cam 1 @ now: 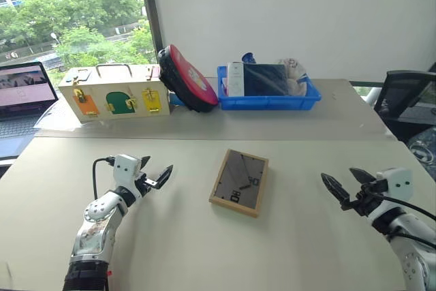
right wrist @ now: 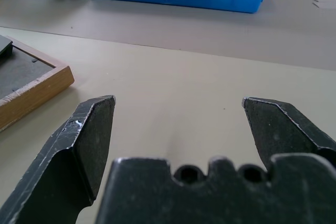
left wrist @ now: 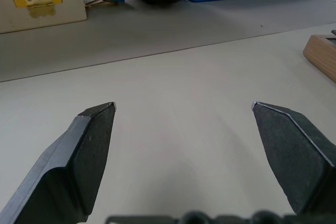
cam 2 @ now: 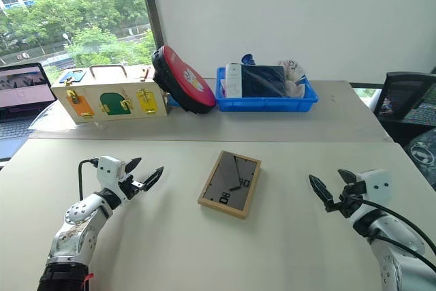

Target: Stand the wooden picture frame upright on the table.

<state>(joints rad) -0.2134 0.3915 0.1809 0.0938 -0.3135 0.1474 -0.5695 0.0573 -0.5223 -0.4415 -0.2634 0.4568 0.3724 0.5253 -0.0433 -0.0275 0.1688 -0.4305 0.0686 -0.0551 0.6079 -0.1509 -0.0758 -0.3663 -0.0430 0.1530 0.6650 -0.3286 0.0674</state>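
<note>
The wooden picture frame [cam 1: 239,182] lies flat in the middle of the table [cam 1: 204,250], dark grey back board and hinged stand facing up. Its light-wood corner shows in the left wrist view [left wrist: 321,55] and its edge in the right wrist view [right wrist: 31,90]. My left gripper [cam 1: 154,174] hovers to the frame's left, open and empty, pointing past it. On the frame's right my right gripper [cam 1: 343,185] stands open too, with nothing between its fingers. Both grippers are well apart from the frame.
On a second table behind stand a pale wooden box [cam 1: 114,92] with coloured doors, a red and black round object [cam 1: 185,78] and a blue bin [cam 1: 267,88] with items. A laptop [cam 1: 22,97] sits far left, a dark chair [cam 1: 403,100] far right.
</note>
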